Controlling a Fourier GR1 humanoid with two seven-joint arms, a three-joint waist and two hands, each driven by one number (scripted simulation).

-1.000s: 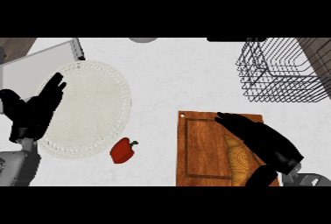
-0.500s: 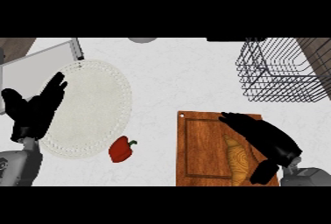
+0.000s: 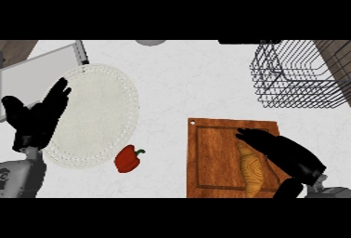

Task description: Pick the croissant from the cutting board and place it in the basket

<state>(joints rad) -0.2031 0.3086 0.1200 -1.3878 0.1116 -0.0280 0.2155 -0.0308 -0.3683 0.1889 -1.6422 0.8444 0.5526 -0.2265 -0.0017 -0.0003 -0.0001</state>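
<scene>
- The croissant (image 3: 251, 173) is lying lengthwise on the cutting board (image 3: 212, 160), toward the board's right edge and near corner, partly covered by the right hand (image 3: 282, 151).
- The right hand is being held over the croissant's far end with fingers stretched out nearly straight across it; whether it is touching cannot be told, so no grasp is being claimed.
- The left hand (image 3: 37, 116) is resting released, fingers up, at the tabletop's left edge over the rim of the white plate (image 3: 96, 116).
- The basket (image 3: 298, 74) is standing at the tabletop's far right corner, well apart from the board.
- A red pepper (image 3: 128, 158) is lying between plate and board, out of the path.
- Risks being judged: only one end is being covered, so the croissant could be pivoted or slid off the board's near edge; the long carry could end with it being clipped on the basket's wire rim.
</scene>
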